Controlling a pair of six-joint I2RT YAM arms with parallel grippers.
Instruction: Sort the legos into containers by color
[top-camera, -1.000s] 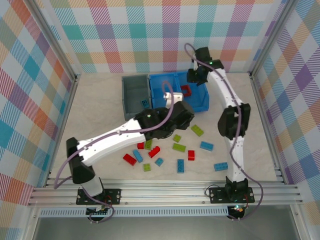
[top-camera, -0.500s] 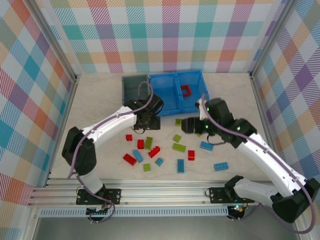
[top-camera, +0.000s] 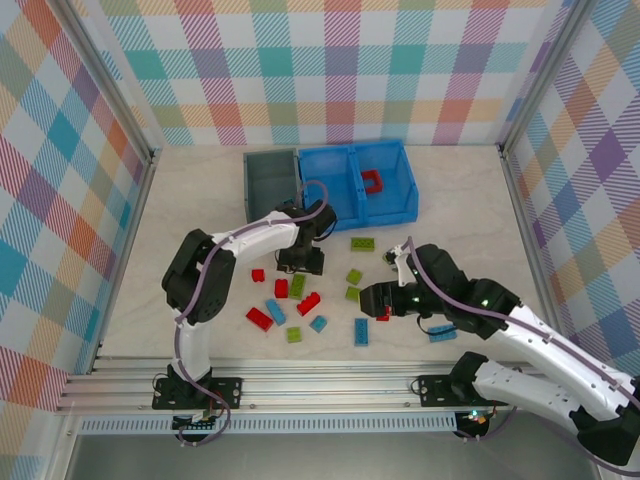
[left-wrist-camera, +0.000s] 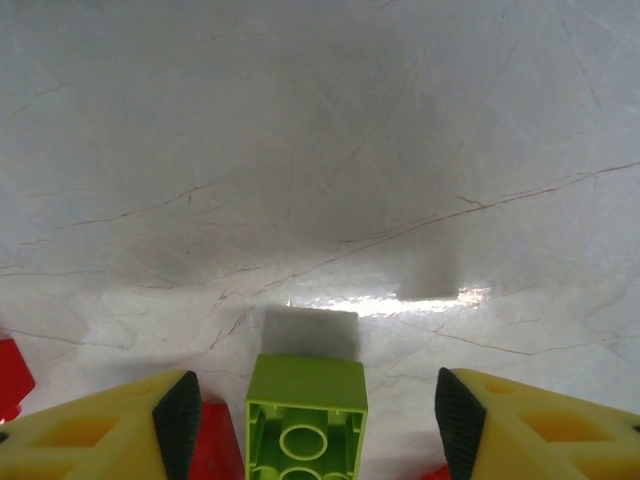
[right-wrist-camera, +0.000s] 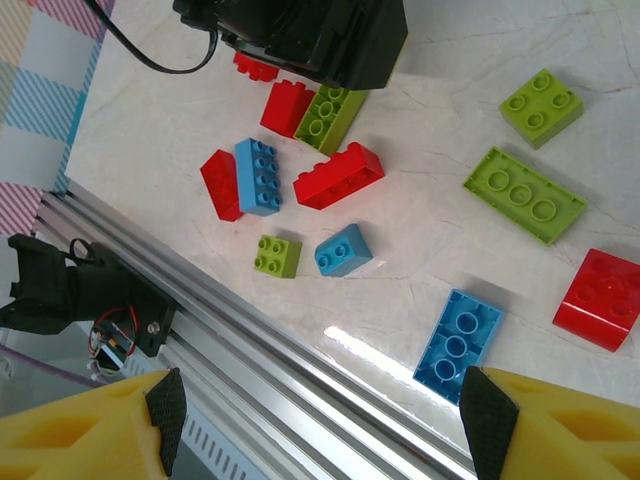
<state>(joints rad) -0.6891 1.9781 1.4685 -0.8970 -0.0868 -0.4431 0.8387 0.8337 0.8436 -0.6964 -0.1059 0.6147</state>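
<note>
Flanking an upturned lime-green lego (left-wrist-camera: 306, 420), left fingers (left-wrist-camera: 180, 420) spread wide; right fingers (right-wrist-camera: 166, 405) likewise parted.

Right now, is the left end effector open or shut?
Open: the left end effector shows pads wide apart, flanking a green brick.

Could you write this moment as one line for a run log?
left gripper open, straddling lime green brick | right gripper open above scattered bricks | red frame in blue bin

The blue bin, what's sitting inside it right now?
A red square frame lies in the right compartment of the blue bin. The left compartment looks bare, but the left arm covers its near corner, so a brick there would be hidden.
</note>
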